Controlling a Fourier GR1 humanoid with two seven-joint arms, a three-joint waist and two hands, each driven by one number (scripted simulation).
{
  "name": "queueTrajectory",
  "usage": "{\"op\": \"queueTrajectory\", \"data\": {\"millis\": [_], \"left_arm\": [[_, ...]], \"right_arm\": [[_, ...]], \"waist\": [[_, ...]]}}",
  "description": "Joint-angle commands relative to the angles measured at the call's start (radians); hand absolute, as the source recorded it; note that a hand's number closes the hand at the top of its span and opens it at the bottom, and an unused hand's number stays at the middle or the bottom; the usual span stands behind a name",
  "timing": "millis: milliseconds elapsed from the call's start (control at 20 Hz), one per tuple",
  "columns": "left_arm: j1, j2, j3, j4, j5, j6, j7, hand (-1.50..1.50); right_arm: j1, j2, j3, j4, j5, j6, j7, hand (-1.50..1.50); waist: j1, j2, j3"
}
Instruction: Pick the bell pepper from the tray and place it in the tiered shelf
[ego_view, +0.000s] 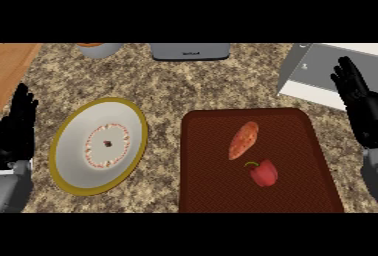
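A dark red tray lies on the speckled granite desk, right of centre in the head view. The red bell pepper sits on the tray, toward its nearer half, with its green stem pointing up and to the left. Just beyond it, close but apart, an elongated orange sweet potato lies at a slant on the same tray.

To the left of the tray, with a strip of desk between them, stands a round plate with a yellow rim, a grey well and a ring of reddish dots round a small dark mark at its middle.

At the far right corner, the white and grey tiered shelf shows only in part, cut off by the view's edge. Along the far edge a grey appliance sits at centre, and a grey round container with something orange at its top stands left of it.

The left hand rests at the left edge with fingers straight and up, holding nothing. The right hand rests at the right edge, fingers likewise straight and spread, in front of the shelf, and well apart from the pepper.
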Motion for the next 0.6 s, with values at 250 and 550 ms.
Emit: {"op": "queueTrajectory", "data": {"millis": [250, 550], "left_arm": [[0.075, 0.014, -0.099, -0.042, 0.022, -0.179, 0.056, 0.0], [0.176, 0.015, -0.093, -0.039, 0.066, -0.248, 0.038, 0.0]], "right_arm": [[-0.028, 0.207, 0.362, -0.231, 0.287, -0.069, -0.2, 1.5], [0.254, 0.295, 0.381, -0.202, 0.676, -0.58, -0.225, -1.5]], "waist": [[0.047, 0.0, -0.022], [0.0, -0.002, -0.022]]}}
